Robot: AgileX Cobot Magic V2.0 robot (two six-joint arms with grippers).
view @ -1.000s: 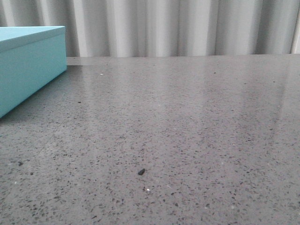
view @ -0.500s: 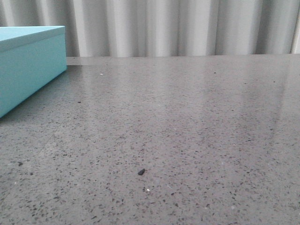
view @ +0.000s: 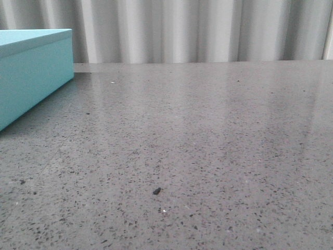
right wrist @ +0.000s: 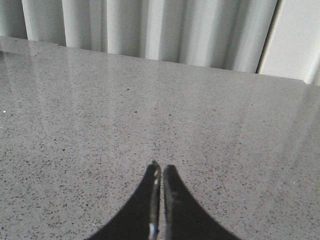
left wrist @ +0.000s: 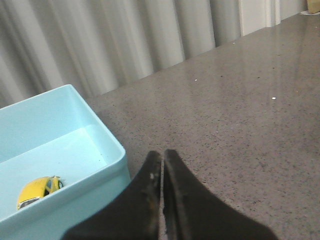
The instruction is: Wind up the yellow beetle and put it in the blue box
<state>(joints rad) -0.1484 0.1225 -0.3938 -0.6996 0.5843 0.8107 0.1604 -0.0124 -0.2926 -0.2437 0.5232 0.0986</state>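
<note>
The yellow beetle [left wrist: 39, 190] lies inside the open blue box [left wrist: 97, 119], on its pale floor near one wall. My left gripper [left wrist: 163, 154] is shut with nothing between its fingers and hangs just outside the box's near corner. In the front view, the blue box [view: 31, 73] stands at the far left, and I see only its side and flat top edge, not the car. My right gripper [right wrist: 162, 167] is shut and empty above bare tabletop, away from the box. Neither gripper appears in the front view.
The grey speckled stone table [view: 208, 130] runs back to a pale pleated curtain [view: 182, 31] along its far edge. A small dark crumb [view: 156, 191] lies on the table near the front.
</note>
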